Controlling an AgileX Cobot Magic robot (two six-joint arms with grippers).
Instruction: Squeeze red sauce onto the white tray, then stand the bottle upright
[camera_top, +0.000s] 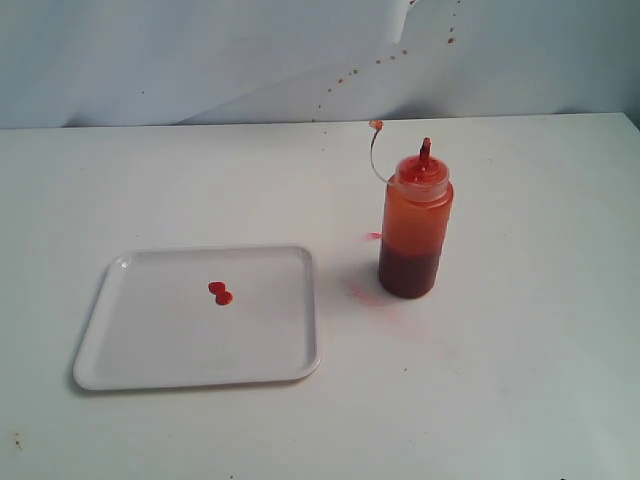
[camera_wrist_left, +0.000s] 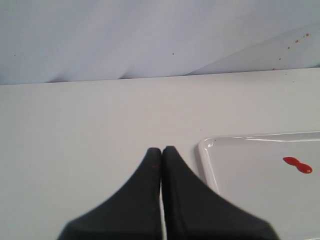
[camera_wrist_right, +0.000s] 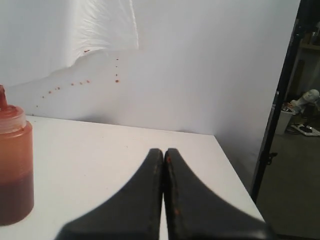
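Observation:
The bottle (camera_top: 414, 230) stands upright on the table to the right of the white tray (camera_top: 150, 350), its tethered tip cap (camera_top: 376, 125) hanging off on a thin strap. Dark red sauce fills its lower part. Two small joined blobs of red sauce (camera_top: 220, 292) lie near the tray's middle. Neither arm shows in the exterior view. My left gripper (camera_wrist_left: 162, 150) is shut and empty, beside the tray's corner (camera_wrist_left: 207, 150), with the sauce blobs (camera_wrist_left: 297, 165) off to one side. My right gripper (camera_wrist_right: 163, 151) is shut and empty; the bottle (camera_wrist_right: 14, 165) stands apart from it.
A faint pale-red smear (camera_top: 372, 296) marks the table by the bottle's base. Red spatter dots the white backdrop (camera_top: 390, 50). The table's edge (camera_wrist_right: 235, 175) drops off past my right gripper, with a dark frame (camera_wrist_right: 280, 100) beyond.

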